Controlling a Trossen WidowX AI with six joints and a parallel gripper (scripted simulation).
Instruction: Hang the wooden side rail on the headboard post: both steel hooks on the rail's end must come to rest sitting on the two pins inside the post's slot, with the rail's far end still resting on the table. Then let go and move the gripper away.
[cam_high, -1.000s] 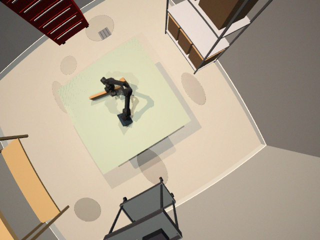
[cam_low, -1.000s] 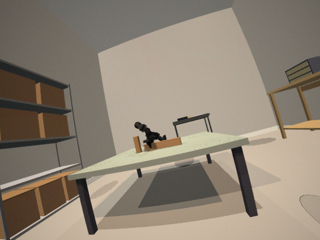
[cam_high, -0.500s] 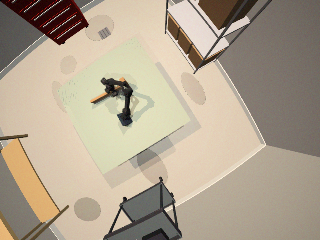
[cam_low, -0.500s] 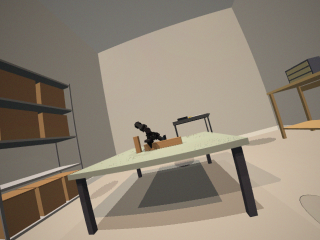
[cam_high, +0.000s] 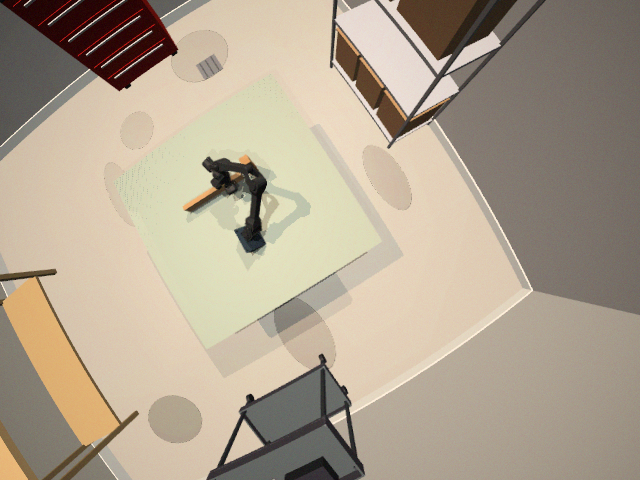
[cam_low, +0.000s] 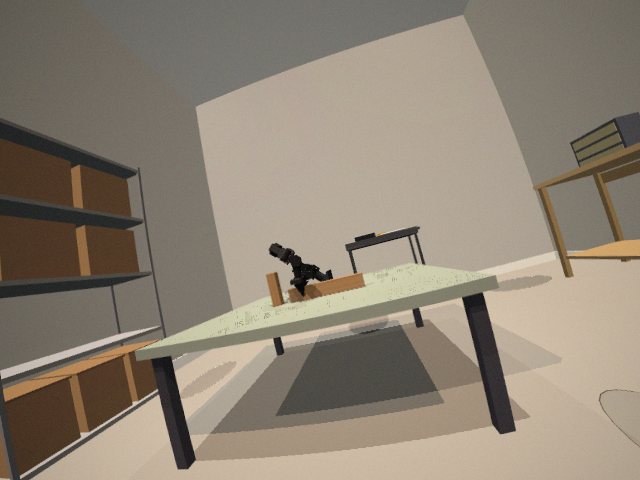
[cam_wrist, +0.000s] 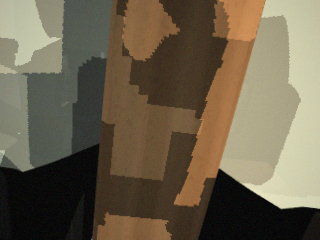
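The wooden side rail (cam_high: 201, 199) (cam_low: 343, 282) (cam_wrist: 155, 117) stands on its narrow edge, with its near end close to the post. My gripper (cam_high: 230, 189) (cam_low: 302, 292) (cam_wrist: 151, 152) is shut on the rail, nearer its post end, with one dark finger on each side. The headboard post (cam_high: 245, 158) (cam_low: 274, 288) stands upright on the table. A small gap shows between post and rail end in the exterior view. The hooks, the slot and the pins cannot be made out. Whether the rail's far end touches the table cannot be told.
The pale green table (cam_high: 289, 248) (cam_low: 413, 289) carries the post, the rail and the arm's base (cam_high: 250, 240). The arm bends over the rail in the top view, partly hiding it near the post. Shelves, a red cabinet and other tables stand away from the work table.
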